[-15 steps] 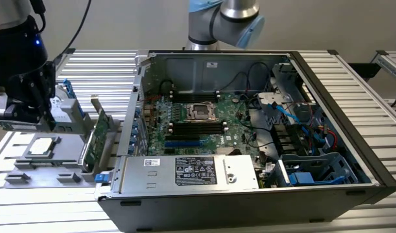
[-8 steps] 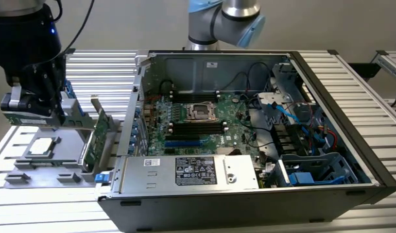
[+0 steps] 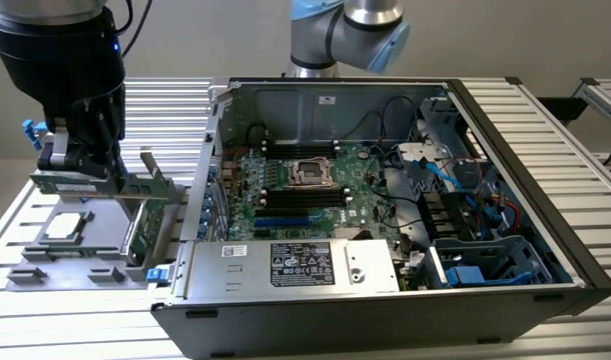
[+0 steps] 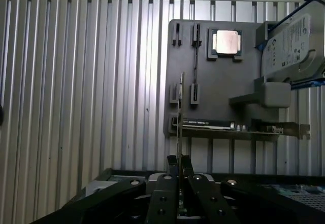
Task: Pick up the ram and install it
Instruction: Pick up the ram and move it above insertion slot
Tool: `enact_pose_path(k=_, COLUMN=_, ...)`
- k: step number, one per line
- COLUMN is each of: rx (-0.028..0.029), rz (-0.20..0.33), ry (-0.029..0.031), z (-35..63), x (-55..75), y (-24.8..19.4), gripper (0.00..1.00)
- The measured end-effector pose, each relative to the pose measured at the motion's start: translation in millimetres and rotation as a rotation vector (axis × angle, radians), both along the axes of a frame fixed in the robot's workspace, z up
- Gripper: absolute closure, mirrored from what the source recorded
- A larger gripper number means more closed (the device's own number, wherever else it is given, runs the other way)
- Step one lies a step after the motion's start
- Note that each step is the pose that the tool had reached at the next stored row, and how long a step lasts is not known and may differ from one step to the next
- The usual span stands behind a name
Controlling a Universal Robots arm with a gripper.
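Note:
My gripper point(image 3: 85, 174) hangs at the exterior view's left, above the grey parts holder point(image 3: 45, 259), and is shut on the ram point(image 3: 53, 184). The ram is a narrow green stick held level, lifted off the holder. In the wrist view the ram point(image 4: 180, 112) stands edge-on as a thin line running out from between my shut fingertips, with the gripper point(image 4: 179, 159) over the holder point(image 4: 213, 107). The open computer case point(image 3: 505, 150) lies to the exterior view's right. Its motherboard has long black memory slots point(image 3: 303, 196) below the processor socket point(image 3: 309, 172).
On the holder sit a processor chip point(image 4: 227, 42), a broader green expansion card point(image 4: 228, 127) with a metal bracket, and a hard drive point(image 4: 292, 43). The case's left wall stands between holder and motherboard. Cables point(image 3: 435, 172) and a blue drive cage point(image 3: 485, 262) fill the case's right side.

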State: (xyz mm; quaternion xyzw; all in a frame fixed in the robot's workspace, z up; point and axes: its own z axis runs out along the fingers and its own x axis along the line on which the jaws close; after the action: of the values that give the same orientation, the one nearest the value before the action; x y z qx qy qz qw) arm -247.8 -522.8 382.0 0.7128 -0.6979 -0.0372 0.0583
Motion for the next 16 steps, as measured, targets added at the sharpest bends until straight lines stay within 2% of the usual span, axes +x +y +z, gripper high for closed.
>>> enact_pose_path(k=10, rx=0.0003, rz=0.021, ry=0.0008, z=8.1, x=29.8, y=0.0, gripper=0.86)
enact_pose_path(k=16, rx=0.0003, rz=0.021, ry=0.0008, z=8.8, x=56.1, y=2.3, gripper=0.86)
